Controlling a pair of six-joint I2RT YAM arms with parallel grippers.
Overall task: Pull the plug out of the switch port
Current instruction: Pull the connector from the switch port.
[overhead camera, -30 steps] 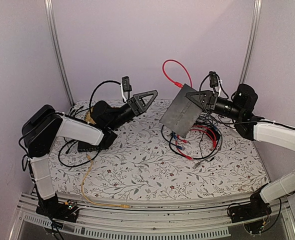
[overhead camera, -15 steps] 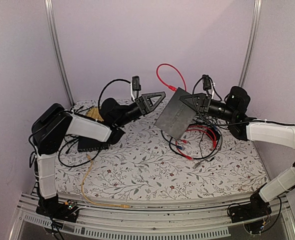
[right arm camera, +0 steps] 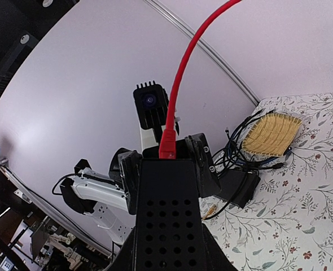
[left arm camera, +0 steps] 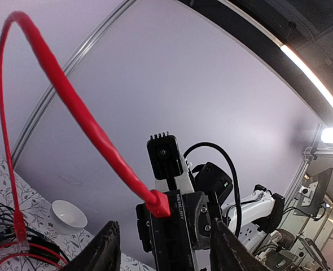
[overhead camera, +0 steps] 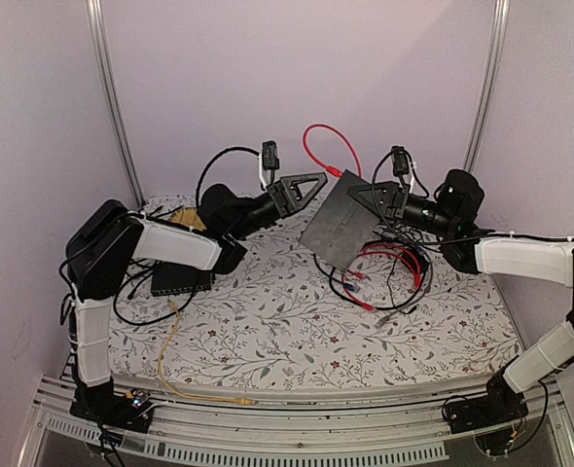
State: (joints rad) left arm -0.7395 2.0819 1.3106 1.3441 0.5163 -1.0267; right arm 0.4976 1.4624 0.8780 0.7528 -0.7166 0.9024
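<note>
The switch (overhead camera: 338,227), a flat matte-black box, hangs tilted above the table, and my right gripper (overhead camera: 368,200) is shut on its right end. A red plug (overhead camera: 339,174) on a looping red cable (overhead camera: 316,146) sits in a port on the box's upper thin edge. My left gripper (overhead camera: 304,188) is open, its tips just left of that edge. In the left wrist view my left gripper (left arm camera: 164,226) faces the port edge (left arm camera: 175,237), with the red plug (left arm camera: 160,204) between the open fingers and untouched. The right wrist view shows the perforated box (right arm camera: 169,226) and the plug (right arm camera: 169,145).
A dark grey box (overhead camera: 180,280) with a yellow cable (overhead camera: 170,341) lies at the left. A woven yellow mat (overhead camera: 182,219) is behind it. A tangle of red, blue and black cables (overhead camera: 394,268) lies under the switch. A white bowl (left arm camera: 68,214) sits on the table.
The right gripper has carried the switch slightly left and down. The left gripper has moved right until its open fingers reach the plug edge.
</note>
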